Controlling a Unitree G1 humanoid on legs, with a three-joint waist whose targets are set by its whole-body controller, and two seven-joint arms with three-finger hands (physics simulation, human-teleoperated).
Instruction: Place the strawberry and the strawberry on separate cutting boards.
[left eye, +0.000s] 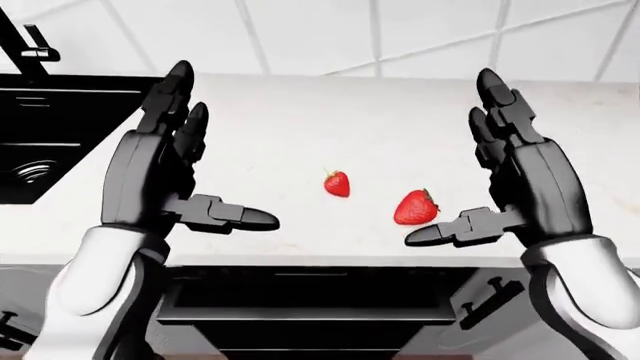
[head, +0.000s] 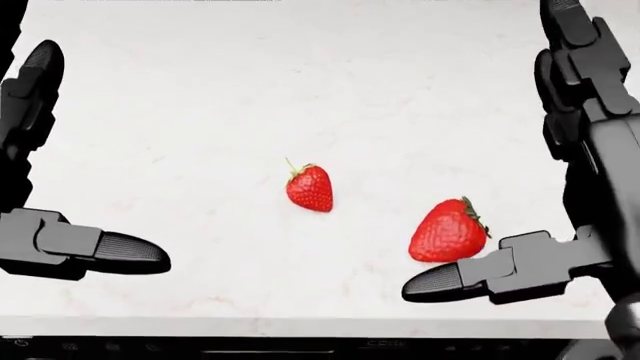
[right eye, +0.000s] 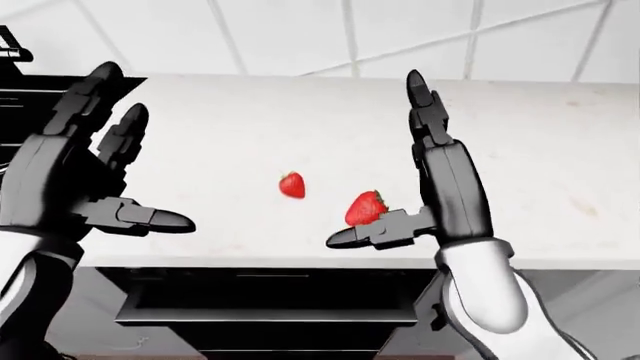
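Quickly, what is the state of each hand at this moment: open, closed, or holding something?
Left hand: open, holding nothing.
Right hand: open, holding nothing; its thumb is near the larger strawberry, and contact cannot be told.

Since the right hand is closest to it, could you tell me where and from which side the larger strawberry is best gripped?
Grip the larger strawberry across its broad red middle, coming from the head view's right, where the open right hand already stands. It lies on its side on the counter, leaves up and right, so its flanks are free; avoid the leafy cap.
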